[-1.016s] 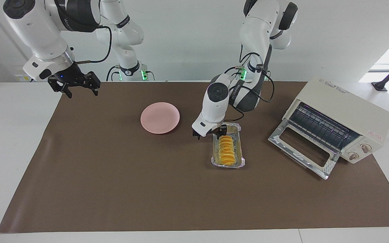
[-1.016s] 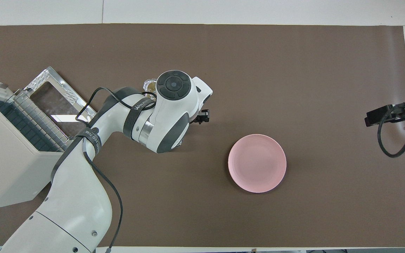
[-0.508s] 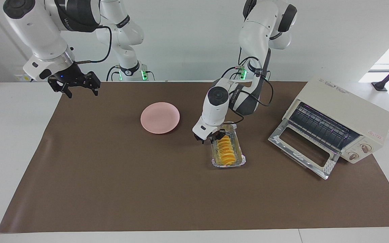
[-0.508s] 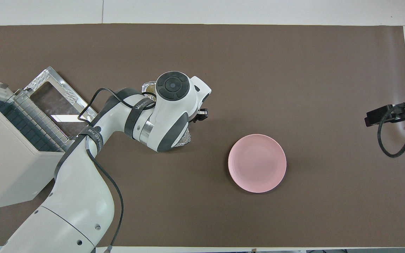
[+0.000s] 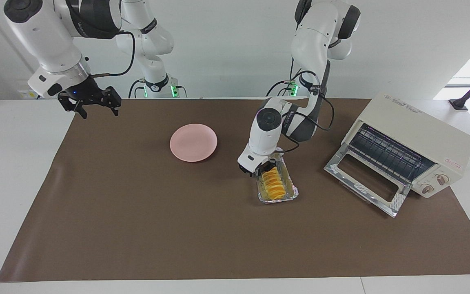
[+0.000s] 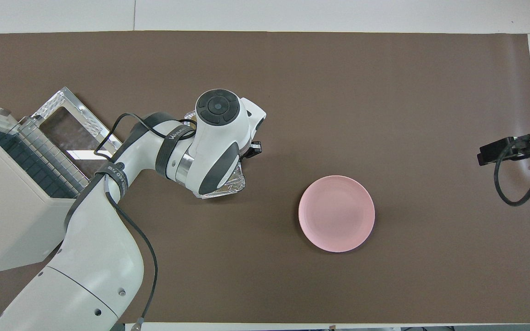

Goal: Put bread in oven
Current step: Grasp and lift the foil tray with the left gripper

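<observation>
The bread [image 5: 273, 183], a ridged yellow-orange loaf, lies in a crinkled foil tray [image 5: 291, 188] on the brown mat, between the pink plate and the oven. My left gripper [image 5: 261, 168] is down at the tray's end nearer the robots, shut on the tray's rim right beside the loaf's end. In the overhead view my left arm covers the loaf, and only a corner of the foil tray [image 6: 226, 187] shows. The cream oven [image 5: 414, 130] stands at the left arm's end, its glass door [image 5: 365, 179] dropped open and the rack showing. My right gripper [image 5: 96, 107] waits open above the mat's edge.
A pink plate [image 5: 193, 142] sits on the mat beside the tray, toward the right arm's end. The oven [image 6: 12, 216] stands slanted, so its open door [image 6: 74, 126] points toward the tray. Brown mat stretches away from the robots past the tray.
My left gripper went from open to shut at the tray's rim and shifted toward the oven's end. The tray swung round with it, and its corner now shows from under my arm.
</observation>
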`<action>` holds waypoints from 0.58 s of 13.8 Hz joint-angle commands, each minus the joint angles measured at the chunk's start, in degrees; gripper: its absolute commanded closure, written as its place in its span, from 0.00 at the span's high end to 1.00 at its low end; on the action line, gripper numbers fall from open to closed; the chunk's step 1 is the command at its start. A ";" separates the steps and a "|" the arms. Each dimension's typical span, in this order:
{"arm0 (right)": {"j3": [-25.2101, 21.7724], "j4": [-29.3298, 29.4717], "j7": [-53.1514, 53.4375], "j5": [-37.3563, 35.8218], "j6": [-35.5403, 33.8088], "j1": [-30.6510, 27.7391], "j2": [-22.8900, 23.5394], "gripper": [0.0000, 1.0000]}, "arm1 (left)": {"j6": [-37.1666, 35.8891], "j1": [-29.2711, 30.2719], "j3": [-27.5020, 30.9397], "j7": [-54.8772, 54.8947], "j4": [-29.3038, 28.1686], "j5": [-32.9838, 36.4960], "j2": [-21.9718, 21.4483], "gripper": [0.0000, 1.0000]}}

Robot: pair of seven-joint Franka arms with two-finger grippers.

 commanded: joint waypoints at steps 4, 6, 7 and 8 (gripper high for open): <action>0.61 -1.79 -0.60 -0.91 0.72 -0.64 -1.51 1.00 | -13.77 -0.47 4.94 -9.94 11.47 3.72 -0.08 0.00; 0.61 -1.79 -0.60 -0.91 0.72 -0.64 -1.51 1.00 | -14.49 -0.55 8.02 -10.47 11.83 3.80 -2.71 0.00; 0.61 -1.79 -0.60 -0.91 0.72 -0.64 -1.51 1.00 | -14.93 -0.55 10.30 -10.82 11.83 3.80 -3.07 0.00; 0.61 -1.79 -0.60 -0.91 0.72 -0.64 -1.51 1.00 | -15.19 -0.73 13.11 -11.00 11.83 3.89 -3.59 0.00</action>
